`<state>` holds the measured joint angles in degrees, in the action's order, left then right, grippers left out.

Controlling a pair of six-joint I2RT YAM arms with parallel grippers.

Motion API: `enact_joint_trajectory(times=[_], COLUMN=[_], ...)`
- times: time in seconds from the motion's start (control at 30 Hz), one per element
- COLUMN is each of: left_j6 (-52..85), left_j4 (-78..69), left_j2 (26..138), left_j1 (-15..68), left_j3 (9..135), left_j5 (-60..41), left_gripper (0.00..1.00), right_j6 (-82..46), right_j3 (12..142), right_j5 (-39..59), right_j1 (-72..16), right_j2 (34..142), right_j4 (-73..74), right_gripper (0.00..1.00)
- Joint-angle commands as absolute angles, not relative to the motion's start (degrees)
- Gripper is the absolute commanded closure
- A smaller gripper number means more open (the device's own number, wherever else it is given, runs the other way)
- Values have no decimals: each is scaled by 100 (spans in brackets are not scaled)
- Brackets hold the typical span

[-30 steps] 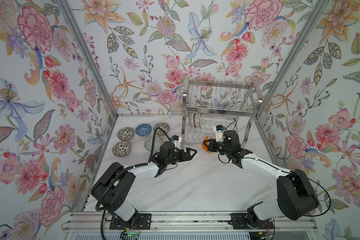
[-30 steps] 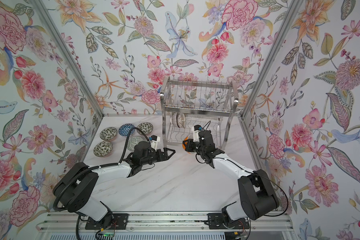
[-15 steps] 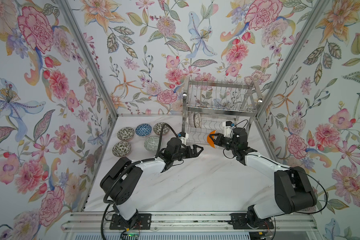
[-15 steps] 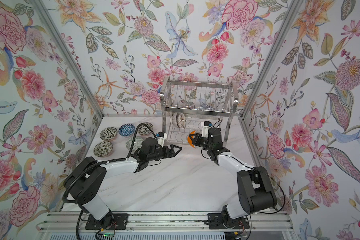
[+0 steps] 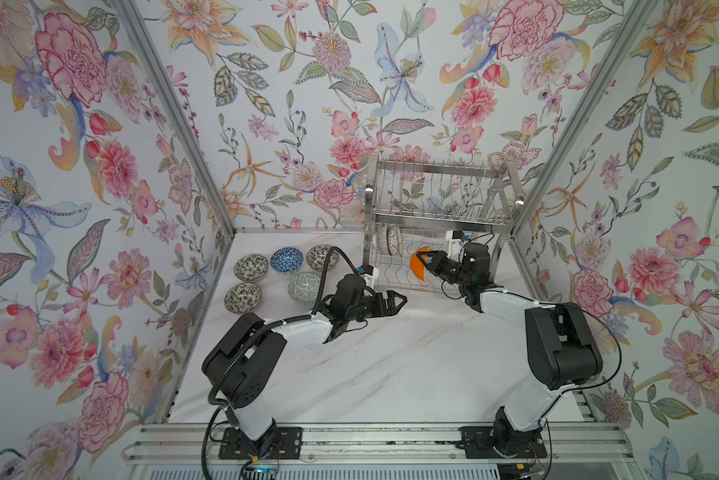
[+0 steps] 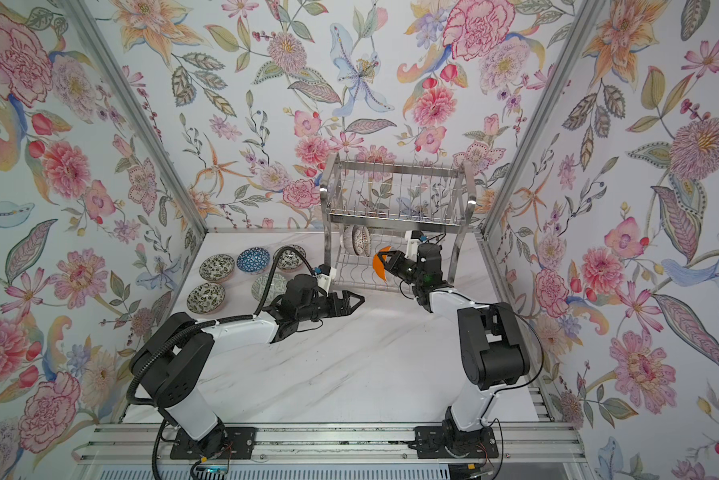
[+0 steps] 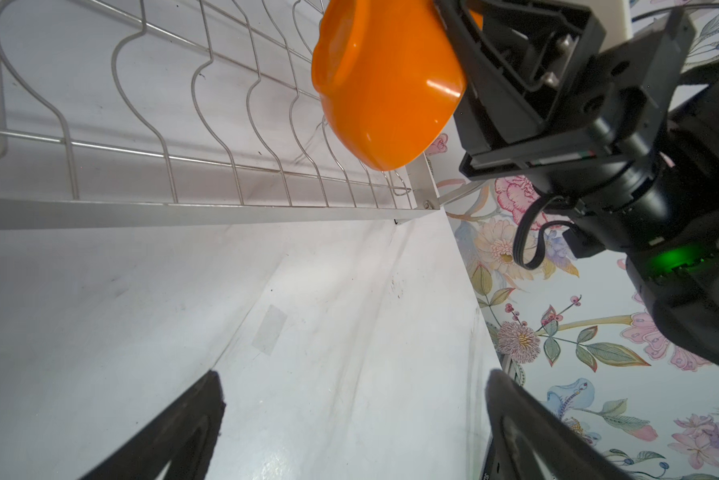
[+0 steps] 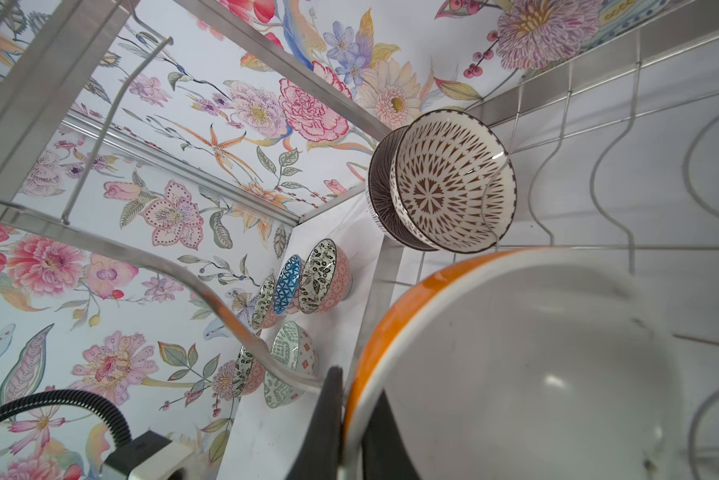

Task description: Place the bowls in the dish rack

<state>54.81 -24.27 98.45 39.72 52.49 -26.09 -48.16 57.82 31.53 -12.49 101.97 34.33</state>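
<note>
Dish rack (image 5: pixel 436 199): tall steel wire, two tiers, desk (image 5: pixel 391 374) far right corner. Five loose bowls (image 5: pixel 286 259) near desk far left corner; two racked bowls (image 5: pixel 393 240) in lower tier. Right gripper (image 5: pixel 424 262) clamped on orange bowl (image 5: pixel 416 268) at lower tier. Left gripper (image 5: pixel 397 302) jaws apart. Only right wrist view shows its white inside.

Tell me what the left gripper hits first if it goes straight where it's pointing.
Probably the right arm's wrist, in front of the dish rack; the left gripper might pass below it, depth unclear.
</note>
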Motion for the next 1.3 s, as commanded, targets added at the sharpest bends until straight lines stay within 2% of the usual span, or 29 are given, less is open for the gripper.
enact_joint_trajectory(times=[0.0,0.77,1.27], left_j6=[5259,5011,4571], left_j4=[-2220,-1902,-1492], left_j2=[9750,9653,9604], left_j1=[4025,4007,3920], left_j3=[5451,5507,5862], left_j5=[-2492,-2460,-2260], left_gripper=[1,1,1], right_j6=[-5128,-6473,-6773], right_j3=[6054,7684,8818], right_j5=[3318,3621,3639], right_j1=[-1222,-1108,-1099], right_j2=[10396,12266,13196], right_j4=[4023,5374,5441], right_gripper=[100,100,100])
